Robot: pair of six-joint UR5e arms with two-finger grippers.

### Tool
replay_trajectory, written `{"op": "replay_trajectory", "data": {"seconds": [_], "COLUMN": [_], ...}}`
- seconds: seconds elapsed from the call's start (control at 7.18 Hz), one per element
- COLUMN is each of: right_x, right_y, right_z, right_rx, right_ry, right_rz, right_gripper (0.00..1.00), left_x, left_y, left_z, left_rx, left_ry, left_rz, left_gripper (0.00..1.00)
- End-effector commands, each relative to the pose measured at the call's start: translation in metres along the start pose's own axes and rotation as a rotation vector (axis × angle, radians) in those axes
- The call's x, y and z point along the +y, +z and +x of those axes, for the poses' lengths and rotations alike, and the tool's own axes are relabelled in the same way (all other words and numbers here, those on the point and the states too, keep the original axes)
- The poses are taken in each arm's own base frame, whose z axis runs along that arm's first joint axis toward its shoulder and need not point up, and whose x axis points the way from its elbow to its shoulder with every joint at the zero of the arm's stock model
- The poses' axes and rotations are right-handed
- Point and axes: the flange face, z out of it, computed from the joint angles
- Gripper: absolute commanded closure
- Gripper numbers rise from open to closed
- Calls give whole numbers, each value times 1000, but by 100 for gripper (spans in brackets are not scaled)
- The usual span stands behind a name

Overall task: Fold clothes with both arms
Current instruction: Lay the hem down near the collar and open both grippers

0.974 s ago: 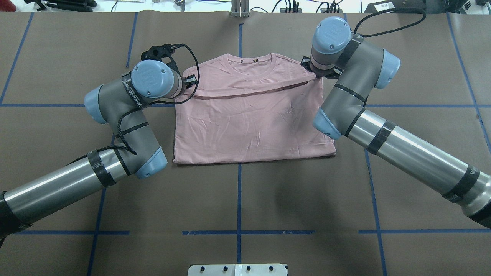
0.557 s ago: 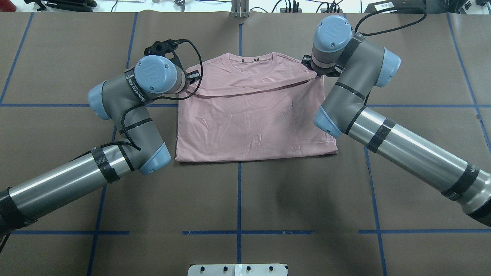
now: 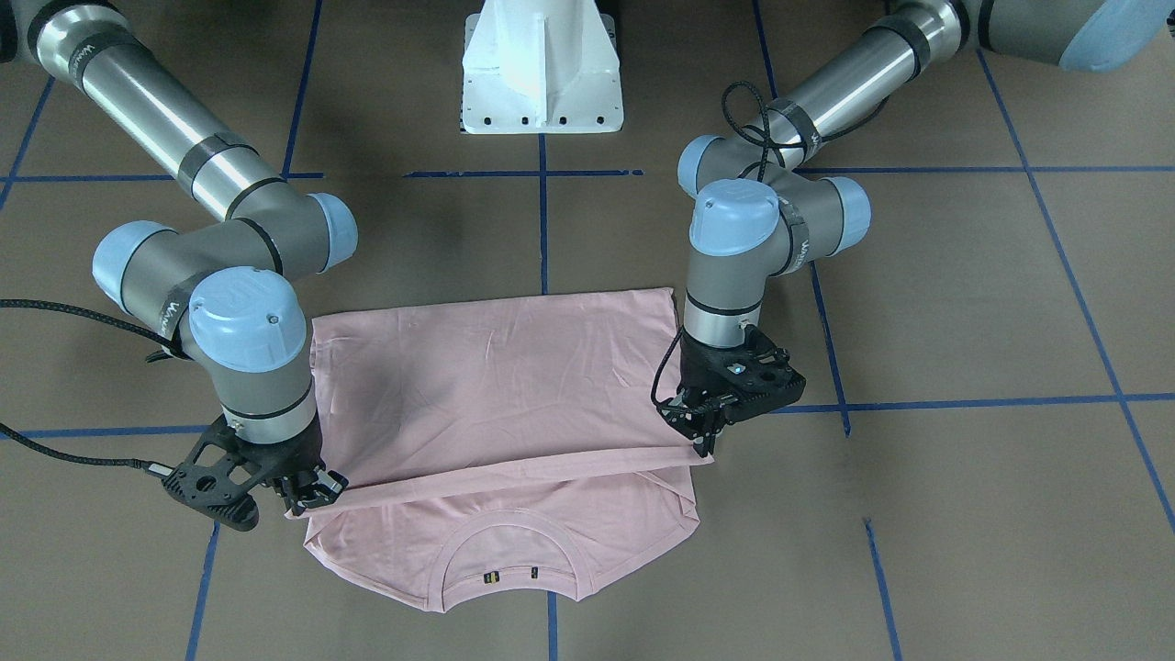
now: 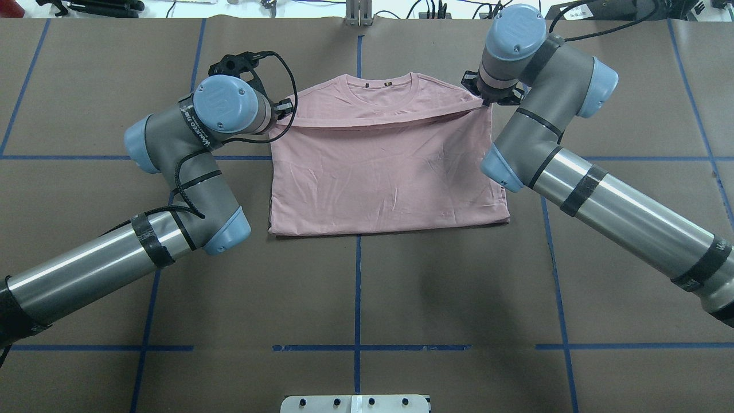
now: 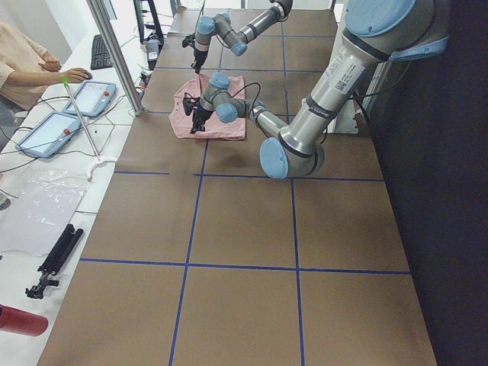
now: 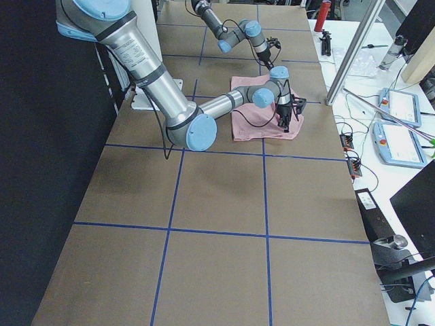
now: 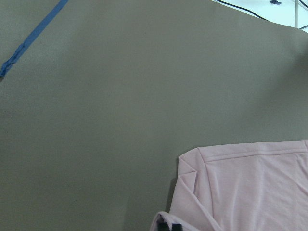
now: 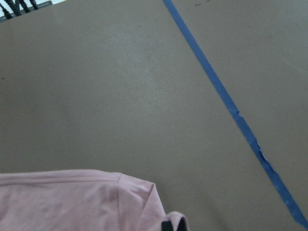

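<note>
The pale pink T-shirt (image 4: 384, 172) lies plain side up on the brown table, its print hidden. Its lower part is folded up toward the ribbed collar (image 4: 381, 92), which also shows in the front-facing view (image 3: 509, 551). My left gripper (image 4: 282, 113) is shut on the left end of the folded edge and also shows in the front-facing view (image 3: 702, 441). My right gripper (image 4: 485, 102) is shut on the right end, seen from the front too (image 3: 307, 491). The edge hangs taut between them, just above the shoulders. Both wrist views show pink cloth (image 7: 250, 187) (image 8: 72, 197) at their lower edge.
The white pedestal base (image 3: 542, 64) stands at the robot's side of the table. Blue tape lines (image 4: 358, 298) grid the brown table cover. A metal post (image 5: 114, 53), tablets (image 5: 46, 133) and a person (image 5: 23, 61) are beyond the far table edge.
Both grippers have carried the folded edge farther toward the collar. The whole shirt has slid a little to the right, and the right arm has moved away and right.
</note>
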Motion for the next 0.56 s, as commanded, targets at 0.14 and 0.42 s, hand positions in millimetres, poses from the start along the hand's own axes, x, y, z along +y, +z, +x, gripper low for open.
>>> {"op": "replay_trajectory", "data": {"seconds": [0.14, 0.42], "right_x": [0, 2], "right_y": [21, 24], "right_z": [29, 31], "right_rx": [-23, -28], "right_ry": [-43, -39], "right_rz": [9, 8], "right_gripper": [100, 100], "left_x": [-2, -1], "left_y": [-1, 10], "left_z": [-15, -14], "left_rx": [65, 85], "left_ry": [-23, -49], "left_rz": [10, 9], "left_gripper": [97, 85]}}
